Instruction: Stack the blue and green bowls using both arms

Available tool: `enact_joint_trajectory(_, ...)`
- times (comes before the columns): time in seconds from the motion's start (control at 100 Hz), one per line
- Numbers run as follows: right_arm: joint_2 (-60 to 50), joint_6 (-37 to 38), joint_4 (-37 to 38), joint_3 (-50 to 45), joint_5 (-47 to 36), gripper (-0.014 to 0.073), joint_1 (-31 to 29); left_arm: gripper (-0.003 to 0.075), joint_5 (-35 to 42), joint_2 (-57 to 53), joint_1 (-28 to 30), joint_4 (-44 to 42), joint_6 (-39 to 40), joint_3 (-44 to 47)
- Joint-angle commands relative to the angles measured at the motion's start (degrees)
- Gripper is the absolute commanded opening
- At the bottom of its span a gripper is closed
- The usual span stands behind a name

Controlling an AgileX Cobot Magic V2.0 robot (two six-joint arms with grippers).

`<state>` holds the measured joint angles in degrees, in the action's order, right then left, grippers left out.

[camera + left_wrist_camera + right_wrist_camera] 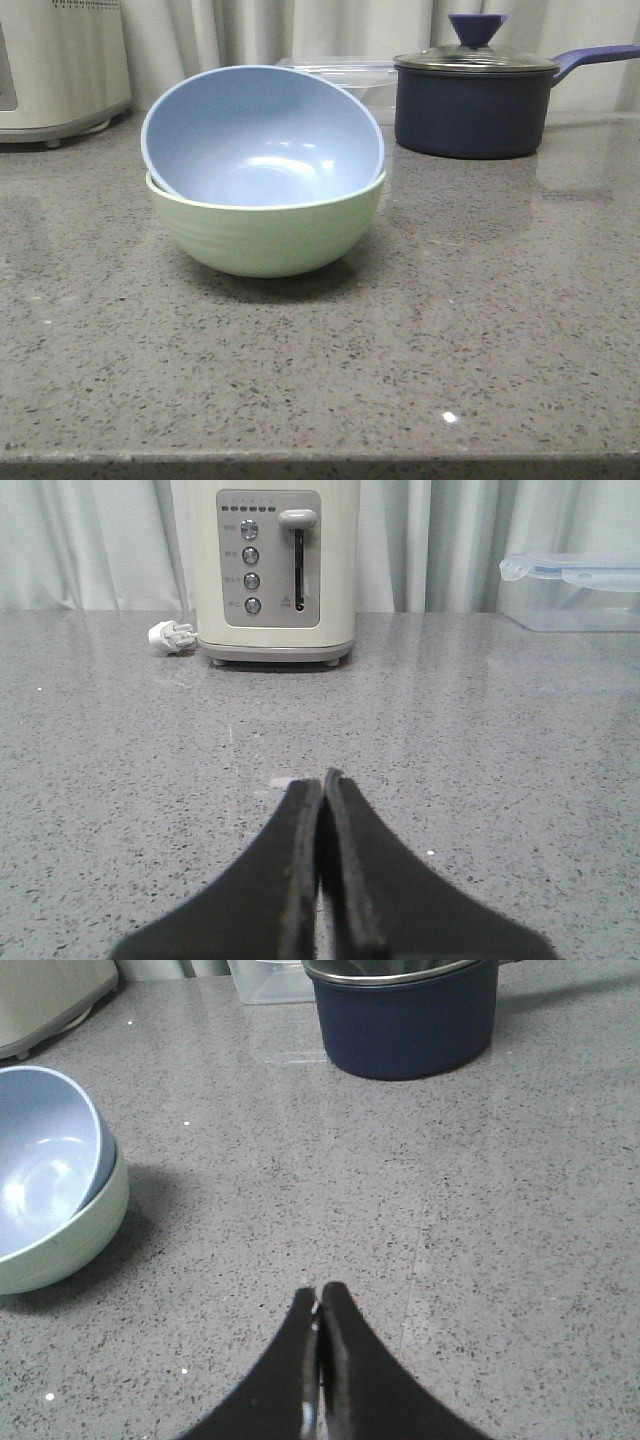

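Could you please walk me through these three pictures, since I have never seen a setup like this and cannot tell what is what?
This is a two-armed robot at a grey speckled counter. The front view looks forward over the counter. There the blue bowl sits tilted inside the green bowl, so they are stacked. Behind them are a dark navy lidded saucepan, a clear plastic container and a cream toaster.

The other two pictures come from cameras on the wrists. The black wedges at the bottom are the left gripper and the right gripper. Both are shut and hold nothing. The left faces the toaster; the right sees the bowls and saucepan.
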<state>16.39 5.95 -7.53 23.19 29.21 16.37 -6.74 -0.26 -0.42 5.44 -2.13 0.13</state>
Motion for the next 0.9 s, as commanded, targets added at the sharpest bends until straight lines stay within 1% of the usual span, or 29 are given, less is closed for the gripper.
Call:
enact_joint_trajectory(0.0,0.45,-0.33,0.46,1.44,-4.24,-0.0068,-0.45,-0.0020,4.46,-1.93,0.09,0.11,0.44,2.36)
enact_joint_trajectory(0.6,-0.63,-0.33,0.46,1.31,-4.24,-0.0068,-0.87,-0.0020,4.46,-1.93,0.09,0.11,0.44,2.36)
enact_joint_trajectory(0.74,-1.77,-0.33,0.46,-0.89,-5.29,-0.0068,-3.86,-0.0020,4.46,-1.93,0.09,0.11,0.44,2.36)
enact_joint_trajectory(0.89,-2.18,-0.33,0.46,-3.96,-7.70,-0.0068,-9.91,-0.0020,4.46,-1.93,0.09,0.11,0.44,2.36)
